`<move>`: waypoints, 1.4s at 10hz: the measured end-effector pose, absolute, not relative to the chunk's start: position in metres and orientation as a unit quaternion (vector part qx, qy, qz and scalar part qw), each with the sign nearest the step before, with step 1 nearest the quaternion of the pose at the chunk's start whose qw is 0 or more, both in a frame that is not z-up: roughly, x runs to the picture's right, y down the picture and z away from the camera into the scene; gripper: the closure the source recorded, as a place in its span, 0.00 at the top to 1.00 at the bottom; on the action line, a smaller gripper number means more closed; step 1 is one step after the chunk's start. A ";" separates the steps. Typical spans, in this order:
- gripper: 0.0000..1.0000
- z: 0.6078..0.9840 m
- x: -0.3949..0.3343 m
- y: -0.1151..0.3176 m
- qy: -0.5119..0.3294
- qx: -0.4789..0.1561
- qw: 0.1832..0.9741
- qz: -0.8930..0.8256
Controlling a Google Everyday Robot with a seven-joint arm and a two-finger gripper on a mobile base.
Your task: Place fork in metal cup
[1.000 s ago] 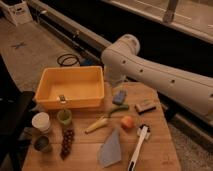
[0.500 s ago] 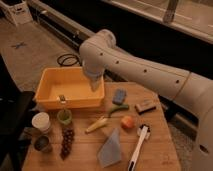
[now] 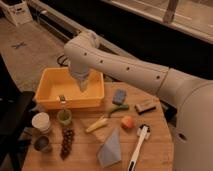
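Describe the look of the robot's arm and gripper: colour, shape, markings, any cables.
The arm is off-white: smooth, fat, rounded tube sections, a bulbous joint, small dark dots along one section. No outside cables show. The gripper, over the yellow bin, looks equally pale; its finer shape cannot be told.

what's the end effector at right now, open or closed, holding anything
End effector: down over the yellow bin, at its back right part; open or closed cannot be told, with nothing seen held in it.
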State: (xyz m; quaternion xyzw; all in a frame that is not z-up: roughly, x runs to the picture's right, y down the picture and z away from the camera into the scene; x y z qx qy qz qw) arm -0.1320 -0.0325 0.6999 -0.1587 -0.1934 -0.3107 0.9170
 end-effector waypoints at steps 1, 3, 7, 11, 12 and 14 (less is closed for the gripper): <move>0.65 0.700 -0.133 -0.032 -0.194 -0.159 0.917 -0.311; 0.65 0.700 -0.133 -0.032 -0.192 -0.161 0.916 -0.312; 0.65 0.731 -0.173 -0.012 -0.206 -0.189 0.902 -0.329; 0.65 0.753 -0.212 0.004 -0.249 -0.214 0.882 -0.337; 0.65 0.758 -0.226 0.010 -0.262 -0.221 0.875 -0.342; 0.65 0.774 -0.229 0.019 -0.290 -0.236 0.866 -0.332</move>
